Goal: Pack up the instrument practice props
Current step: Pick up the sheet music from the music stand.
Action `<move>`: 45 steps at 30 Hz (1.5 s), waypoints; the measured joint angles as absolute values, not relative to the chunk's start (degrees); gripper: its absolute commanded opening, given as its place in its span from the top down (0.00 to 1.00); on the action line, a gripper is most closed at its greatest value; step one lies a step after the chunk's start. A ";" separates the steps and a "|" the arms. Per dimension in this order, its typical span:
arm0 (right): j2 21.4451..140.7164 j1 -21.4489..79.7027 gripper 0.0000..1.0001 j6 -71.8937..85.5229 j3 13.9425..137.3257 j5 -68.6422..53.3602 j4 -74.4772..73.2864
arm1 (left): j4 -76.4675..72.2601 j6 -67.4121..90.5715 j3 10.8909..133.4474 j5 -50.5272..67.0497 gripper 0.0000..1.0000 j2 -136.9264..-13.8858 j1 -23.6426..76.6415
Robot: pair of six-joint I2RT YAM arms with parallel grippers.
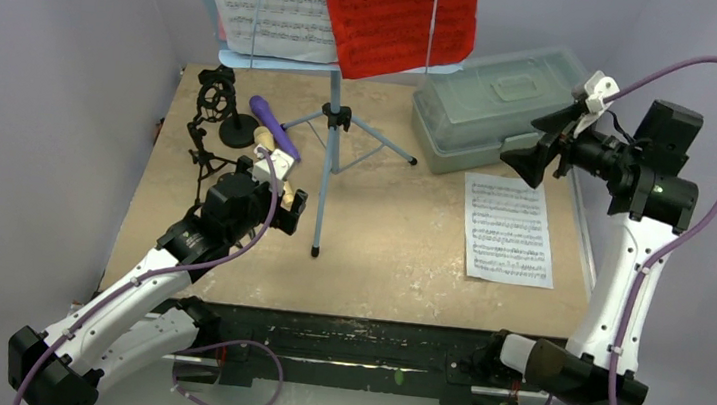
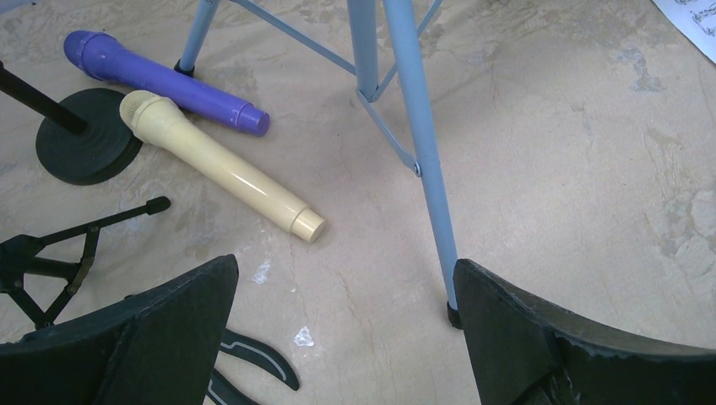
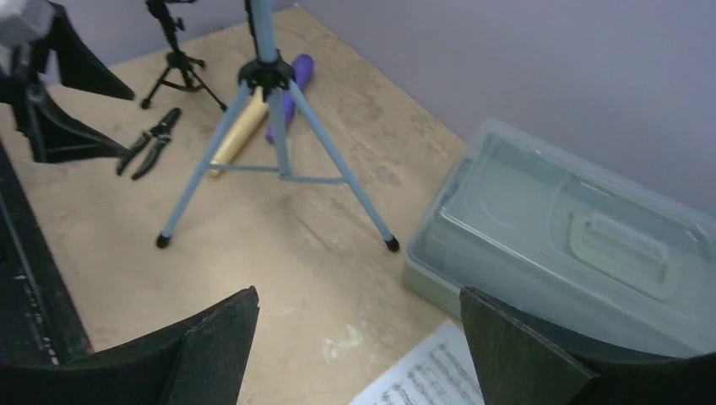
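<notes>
Both grippers (image 2: 346,329) (image 3: 359,354), jaws released, face two microphones (image 2: 160,80) (image 2: 224,164), two holders (image 2: 84,143) (image 3: 175,61), one rack (image 3: 268,74), one loose page (image 1: 508,228).

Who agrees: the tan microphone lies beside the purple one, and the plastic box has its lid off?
The lid is on the plastic box, as the right wrist view shows. The tan microphone does lie beside the purple one.
</notes>
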State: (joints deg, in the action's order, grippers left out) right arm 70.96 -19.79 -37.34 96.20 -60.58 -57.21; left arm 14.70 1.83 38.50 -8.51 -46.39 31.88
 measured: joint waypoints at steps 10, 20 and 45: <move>71.68 -9.41 0.10 -1.89 98.74 -66.06 -35.14 | 14.70 1.83 38.50 -8.51 0.01 -46.41 31.88; 76.20 -6.52 0.12 40.77 96.75 -70.35 4.29 | 14.70 1.83 38.50 -8.56 0.01 -46.76 31.88; 85.14 -2.70 0.12 52.95 101.03 -69.73 18.09 | 14.68 1.83 38.50 -8.78 0.01 -48.23 31.14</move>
